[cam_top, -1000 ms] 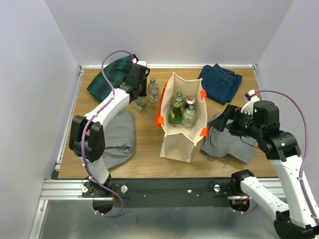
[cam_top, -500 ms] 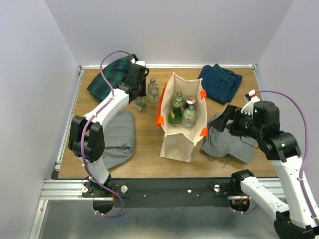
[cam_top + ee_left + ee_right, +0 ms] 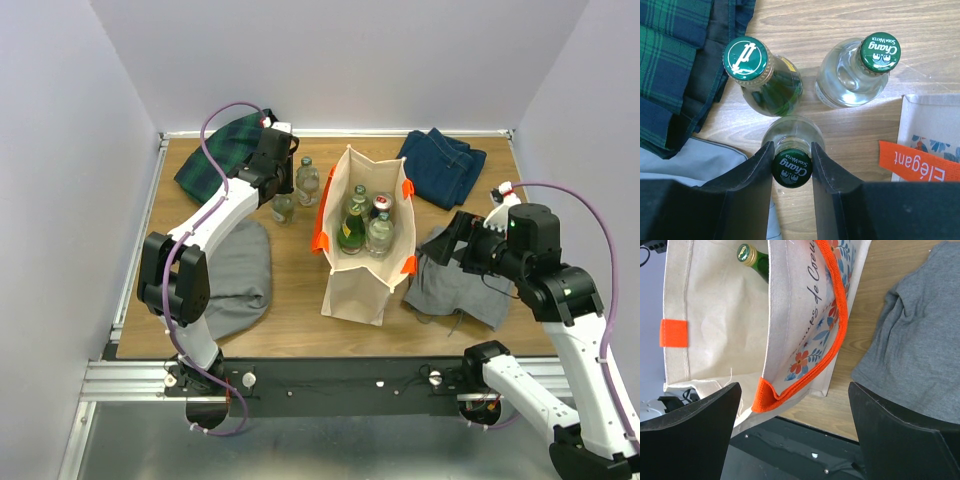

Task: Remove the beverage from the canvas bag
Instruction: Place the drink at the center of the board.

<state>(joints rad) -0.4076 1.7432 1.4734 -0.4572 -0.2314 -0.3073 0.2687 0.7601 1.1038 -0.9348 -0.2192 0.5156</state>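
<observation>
The canvas bag [image 3: 360,275] stands upright mid-table with its orange handles, and several bottles [image 3: 365,225] are inside. Left of the bag, my left gripper [image 3: 792,162] is shut on the green cap of a clear soda water bottle [image 3: 792,131] that stands on the wood. Beside it stand a green bottle [image 3: 760,75] and another clear bottle [image 3: 855,70]. My right gripper [image 3: 794,390] is open at the bag's right side [image 3: 725,300]. An orange handle [image 3: 835,305] lies beyond its fingertips without touching them. One green bottle neck [image 3: 752,257] shows inside the bag.
A plaid cloth [image 3: 220,150] lies at the back left and a grey cloth [image 3: 240,275] at the front left. Folded jeans [image 3: 440,165] are at the back right. A grey shirt [image 3: 460,285] lies under my right arm.
</observation>
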